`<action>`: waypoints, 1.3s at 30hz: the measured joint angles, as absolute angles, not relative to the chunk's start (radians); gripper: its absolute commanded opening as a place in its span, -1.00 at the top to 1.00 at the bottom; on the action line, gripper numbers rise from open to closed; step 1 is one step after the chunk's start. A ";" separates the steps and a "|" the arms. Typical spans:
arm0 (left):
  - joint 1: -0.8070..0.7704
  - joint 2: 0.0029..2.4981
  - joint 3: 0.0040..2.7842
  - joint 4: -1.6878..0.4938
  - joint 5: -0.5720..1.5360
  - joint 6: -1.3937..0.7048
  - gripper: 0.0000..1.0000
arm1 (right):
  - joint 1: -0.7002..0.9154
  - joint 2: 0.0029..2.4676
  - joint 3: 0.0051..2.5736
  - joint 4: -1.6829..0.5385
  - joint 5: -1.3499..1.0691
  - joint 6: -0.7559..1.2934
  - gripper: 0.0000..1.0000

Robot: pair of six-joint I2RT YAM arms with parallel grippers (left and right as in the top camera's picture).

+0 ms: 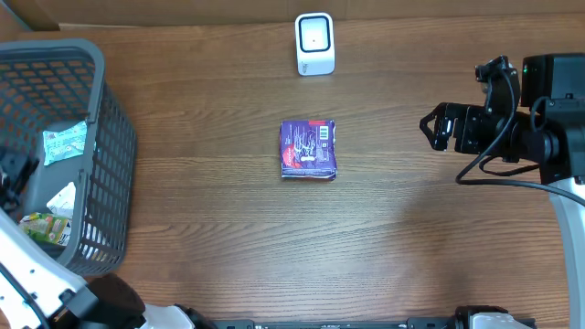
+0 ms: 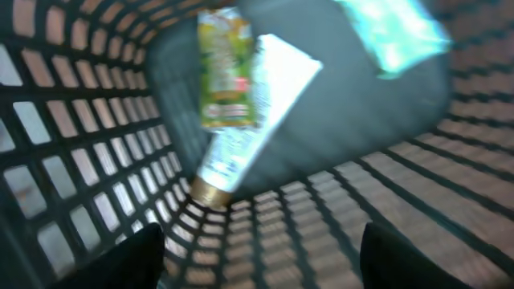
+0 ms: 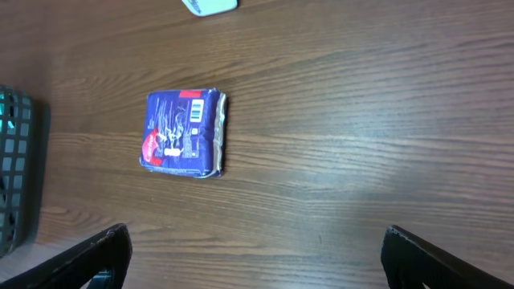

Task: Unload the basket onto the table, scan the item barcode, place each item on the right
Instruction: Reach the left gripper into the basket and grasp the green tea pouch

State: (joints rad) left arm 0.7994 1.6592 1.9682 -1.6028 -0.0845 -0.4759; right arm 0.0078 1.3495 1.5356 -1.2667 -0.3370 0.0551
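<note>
While right hand [image 3: 255, 245] hangs wide open, empty, purple packet [image 3: 183, 132] lies well apart

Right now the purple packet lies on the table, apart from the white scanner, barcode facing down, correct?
Not quite: the barcode faces up. The overhead view shows it on top of the purple packet; the packet does lie on the table, apart from the white scanner.
</note>
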 measured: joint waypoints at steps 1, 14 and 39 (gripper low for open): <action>0.818 1.660 1.922 -1.570 -0.089 -0.477 -0.67 | 0.008 1.349 1.536 -1.269 -0.337 0.055 -1.00; 0.879 1.665 1.419 -1.102 -0.110 -0.499 -1.00 | 0.008 1.349 1.536 -1.272 -0.337 0.056 -1.00; 0.879 1.665 1.170 -0.796 -0.196 -0.519 -0.67 | 0.008 1.388 1.536 -1.280 -0.337 0.056 -1.00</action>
State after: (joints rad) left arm 0.8787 1.6646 1.1698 -0.7956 -0.1959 -0.5190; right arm 0.0078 1.3876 1.5356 -1.2797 -0.3370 0.0559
